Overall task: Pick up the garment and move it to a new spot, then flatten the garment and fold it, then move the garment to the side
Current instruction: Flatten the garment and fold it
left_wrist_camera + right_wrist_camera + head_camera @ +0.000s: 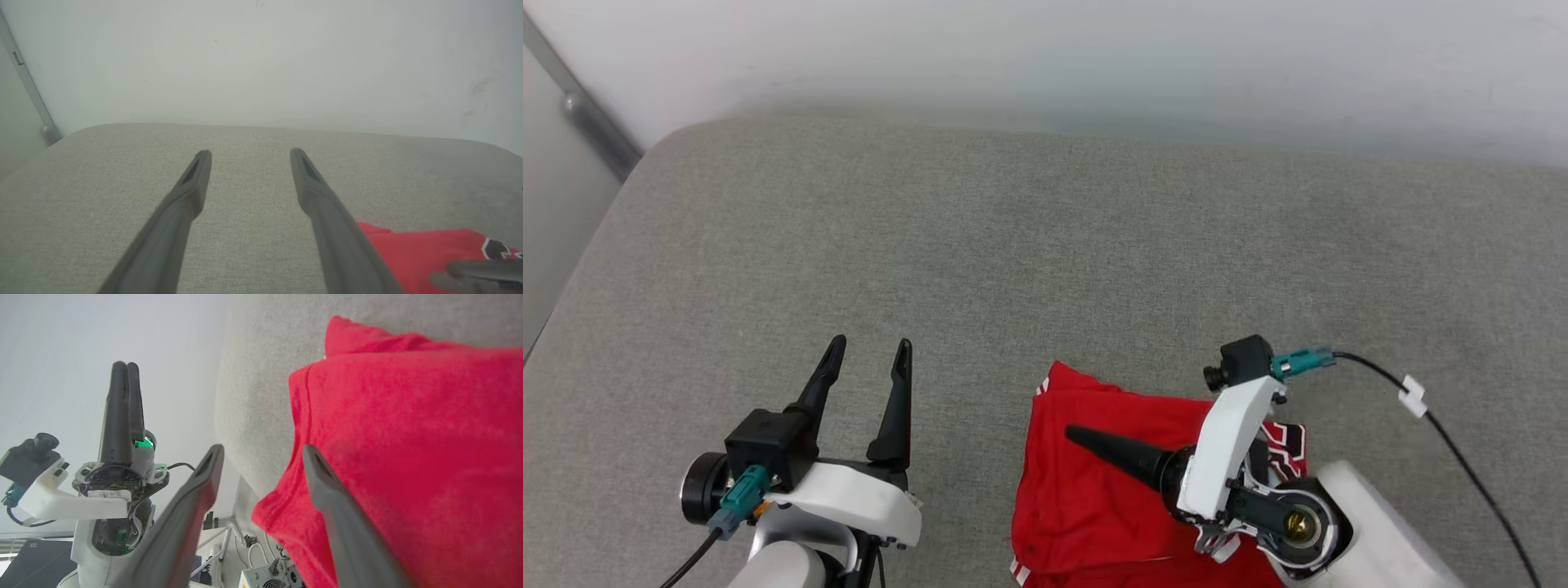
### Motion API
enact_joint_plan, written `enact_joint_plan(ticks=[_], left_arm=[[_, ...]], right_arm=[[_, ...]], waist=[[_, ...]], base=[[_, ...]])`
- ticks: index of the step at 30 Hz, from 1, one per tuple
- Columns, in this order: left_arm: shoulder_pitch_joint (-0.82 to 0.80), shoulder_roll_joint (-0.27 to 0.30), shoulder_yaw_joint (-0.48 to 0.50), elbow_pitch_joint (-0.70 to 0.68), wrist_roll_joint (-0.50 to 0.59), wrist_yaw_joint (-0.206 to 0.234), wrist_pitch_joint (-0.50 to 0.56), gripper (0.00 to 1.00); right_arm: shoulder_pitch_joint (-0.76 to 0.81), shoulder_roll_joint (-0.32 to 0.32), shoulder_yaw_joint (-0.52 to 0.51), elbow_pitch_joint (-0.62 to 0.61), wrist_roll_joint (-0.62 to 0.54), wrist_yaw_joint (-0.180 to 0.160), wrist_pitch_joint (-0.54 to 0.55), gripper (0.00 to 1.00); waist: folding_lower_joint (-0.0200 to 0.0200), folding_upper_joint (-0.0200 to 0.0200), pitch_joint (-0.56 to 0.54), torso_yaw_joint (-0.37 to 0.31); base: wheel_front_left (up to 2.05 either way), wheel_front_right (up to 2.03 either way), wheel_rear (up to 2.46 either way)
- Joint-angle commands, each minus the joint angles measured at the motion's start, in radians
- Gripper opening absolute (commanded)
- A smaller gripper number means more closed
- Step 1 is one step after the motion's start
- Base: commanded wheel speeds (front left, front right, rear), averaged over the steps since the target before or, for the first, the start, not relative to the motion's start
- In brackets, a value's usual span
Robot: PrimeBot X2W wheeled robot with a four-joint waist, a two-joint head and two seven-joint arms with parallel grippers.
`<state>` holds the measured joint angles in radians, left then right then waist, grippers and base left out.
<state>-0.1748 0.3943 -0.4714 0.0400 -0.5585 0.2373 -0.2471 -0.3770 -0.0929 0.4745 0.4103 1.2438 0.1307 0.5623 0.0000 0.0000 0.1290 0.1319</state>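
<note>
The garment (1086, 490) is a red bundle, folded over, near the front edge of the grey padded surface (1029, 245). Striped trim shows at its upper left corner and a black and white print (1286, 445) at its right. My right gripper (1078, 433) is turned on its side above the garment and points left. In the right wrist view its fingers (262, 448) stand apart, one finger over the red cloth (408, 437), nothing clamped. My left gripper (870, 343) is open over bare surface left of the garment. The left wrist view shows its spread fingers (250, 152) and the garment (412, 249) at lower right.
A white wall (1094, 57) runs behind the surface, and a metal post (596, 122) stands at the far left corner. A black cable (1462, 457) trails from my right wrist. Below the front edge, the right wrist view shows a white fan box (265, 577) and cables.
</note>
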Motion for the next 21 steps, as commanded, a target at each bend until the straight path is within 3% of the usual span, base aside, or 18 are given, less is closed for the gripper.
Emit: enact_joint_plan(ticks=[1, 5, 9, 14, 21], left_arm=[[-0.012, -0.003, 0.004, 0.003, -0.001, -0.003, -0.006, 1.00], [-0.006, -0.005, 0.008, 0.017, -0.003, -0.004, -0.009, 1.00], [0.006, -0.008, 0.011, 0.031, -0.006, 0.000, -0.011, 1.00], [0.024, -0.002, 0.023, 0.044, -0.012, 0.006, -0.012, 1.00], [0.061, 0.007, 0.048, 0.062, -0.019, 0.019, -0.014, 1.00]], right_arm=[[-0.014, -0.022, 0.008, -0.015, -0.023, 0.000, -0.016, 1.00], [-0.017, -0.120, 0.075, -0.105, -0.199, 0.000, -0.145, 1.00], [0.009, -0.203, 0.070, -0.110, -0.374, 0.000, -0.267, 1.00], [0.067, -0.261, -0.055, -0.095, -0.575, 0.000, -0.416, 1.00], [0.195, -0.236, -0.314, -0.163, -0.793, 0.000, -0.604, 1.00]], waist=[[0.0000, 0.0000, -0.004, -0.005], [0.0000, 0.0000, -0.016, -0.022], [0.0000, 0.0000, -0.030, -0.045], [0.0000, 0.0000, -0.045, -0.077], [0.0000, 0.0000, -0.079, -0.113]], base=[[0.00, 0.00, 0.00], [0.00, 0.00, 0.00], [0.00, 0.00, 0.00], [0.00, 0.00, 0.00], [0.00, 0.00, 0.00]])
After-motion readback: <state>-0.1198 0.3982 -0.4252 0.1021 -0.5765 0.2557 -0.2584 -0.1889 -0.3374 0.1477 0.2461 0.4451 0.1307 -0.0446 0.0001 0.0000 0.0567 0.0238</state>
